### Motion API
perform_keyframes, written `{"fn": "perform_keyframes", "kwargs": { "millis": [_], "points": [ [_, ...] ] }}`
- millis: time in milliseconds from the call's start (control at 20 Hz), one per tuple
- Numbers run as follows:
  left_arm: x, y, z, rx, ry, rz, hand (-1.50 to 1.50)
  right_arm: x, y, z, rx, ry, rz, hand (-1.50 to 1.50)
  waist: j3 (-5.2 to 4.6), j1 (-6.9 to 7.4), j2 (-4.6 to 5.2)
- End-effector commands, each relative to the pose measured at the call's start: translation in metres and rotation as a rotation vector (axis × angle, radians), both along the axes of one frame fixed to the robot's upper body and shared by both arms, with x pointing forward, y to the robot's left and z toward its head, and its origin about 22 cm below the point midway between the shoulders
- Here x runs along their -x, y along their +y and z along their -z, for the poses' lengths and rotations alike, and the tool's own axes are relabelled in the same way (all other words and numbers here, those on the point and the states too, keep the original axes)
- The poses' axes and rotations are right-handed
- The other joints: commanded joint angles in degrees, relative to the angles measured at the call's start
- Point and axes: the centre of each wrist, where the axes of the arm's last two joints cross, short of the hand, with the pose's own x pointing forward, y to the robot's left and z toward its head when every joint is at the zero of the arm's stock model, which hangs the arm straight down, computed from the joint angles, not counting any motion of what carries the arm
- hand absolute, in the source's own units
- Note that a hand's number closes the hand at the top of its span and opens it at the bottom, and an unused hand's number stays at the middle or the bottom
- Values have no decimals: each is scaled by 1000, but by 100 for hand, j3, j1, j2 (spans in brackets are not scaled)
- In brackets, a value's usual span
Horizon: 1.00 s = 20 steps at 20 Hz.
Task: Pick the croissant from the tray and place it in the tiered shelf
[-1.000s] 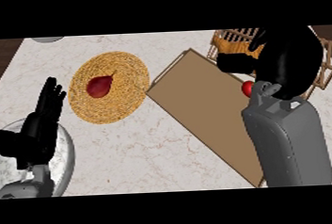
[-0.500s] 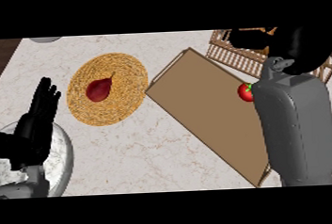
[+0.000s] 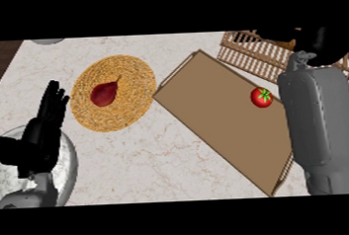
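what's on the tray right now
Only a red tomato shows on the brown tray, near its right side. The right forearm covers the tray's right edge, so anything under it cannot be seen. No croissant is visible there.

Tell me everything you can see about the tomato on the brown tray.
The tomato is small, round and glossy red, with a green star-shaped calyx on top facing the camera. It looks whole. It sits on the flat brown tray, toward the tray's right side, right beside the grey forearm of the right arm, whose edge may overlap it. Nothing else on the tray is near it.
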Motion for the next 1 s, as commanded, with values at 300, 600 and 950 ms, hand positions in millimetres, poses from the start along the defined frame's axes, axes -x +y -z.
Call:
{"fn": "perform_keyframes", "kwargs": {
  "millis": [300, 600, 950],
  "points": [
    [2, -18, 3, 5, -3, -2, 0, -30, -45, 35, -3, -72, 18, 150, 1, -3, 4],
    [-4, 3, -3, 2, -6, -1, 0, -38, -72, 51, -129, -163, 84, 150, 4, 22, 20],
    [-11, 9, -10, 9, 1, 2, 0, -53, -83, 55, -187, -89, -3, -150, 2, 21, 18]
  ]
}}
